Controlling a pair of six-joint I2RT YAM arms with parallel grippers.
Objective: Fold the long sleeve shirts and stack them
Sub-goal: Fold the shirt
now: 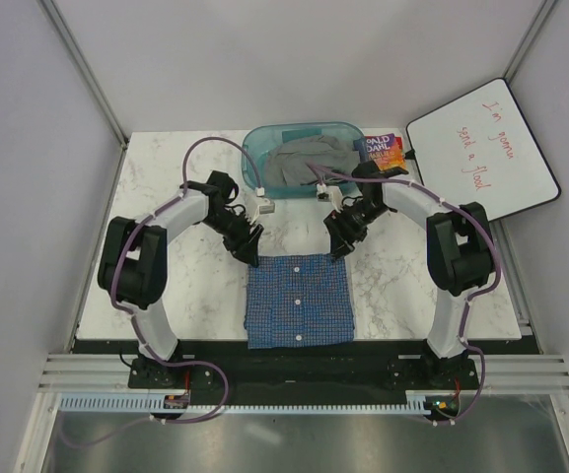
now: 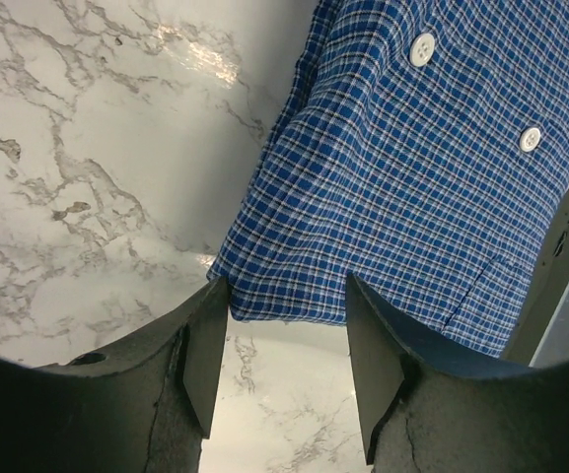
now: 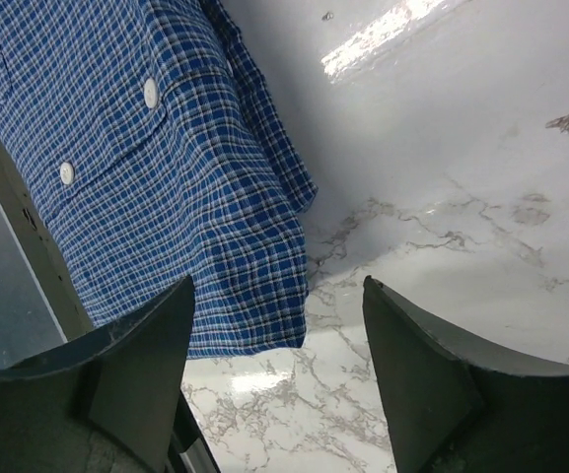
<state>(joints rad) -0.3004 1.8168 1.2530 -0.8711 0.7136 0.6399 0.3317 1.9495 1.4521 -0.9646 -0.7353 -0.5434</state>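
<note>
A blue fine-checked shirt (image 1: 298, 301) lies folded into a rectangle at the near middle of the marble table, its white buttons up the centre. My left gripper (image 1: 249, 253) hovers open just above the shirt's far left corner (image 2: 264, 286), nothing between its fingers. My right gripper (image 1: 339, 246) hovers open above the far right corner (image 3: 254, 286), also empty. Both wrist views show the folded edge of the shirt lying flat on the table between and ahead of the open fingers.
A teal bin (image 1: 304, 158) holding grey cloth (image 1: 299, 163) stands at the back middle. A colourful book (image 1: 383, 150) lies beside it to the right. A whiteboard (image 1: 483, 148) leans at the right. The table's near edge (image 1: 294, 345) runs just below the shirt.
</note>
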